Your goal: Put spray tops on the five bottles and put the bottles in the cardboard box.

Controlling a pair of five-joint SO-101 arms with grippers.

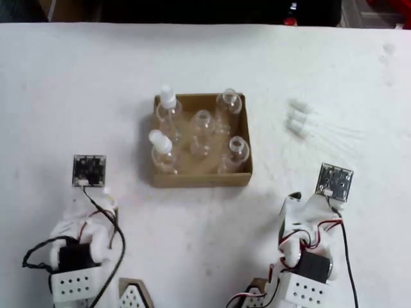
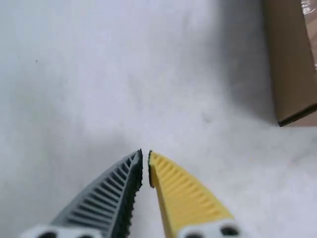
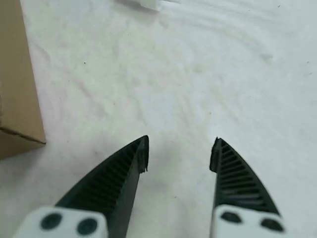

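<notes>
sitting in the cardboard box (image 1: pixel 202 180) are all five bottles (image 1: pixel 201 128); two are wearing spray tops (image 1: pixel 167 96), three are standing open-necked. three loose spray tops (image 1: pixel 298 119) are lying on the table (image 1: pixel 77 83) to the box's right. the left gripper (image 2: pixel 145 166) is hovering near the box, jaws together; the right gripper (image 3: pixel 178 153) is hanging over the table, jaws apart.
</notes>
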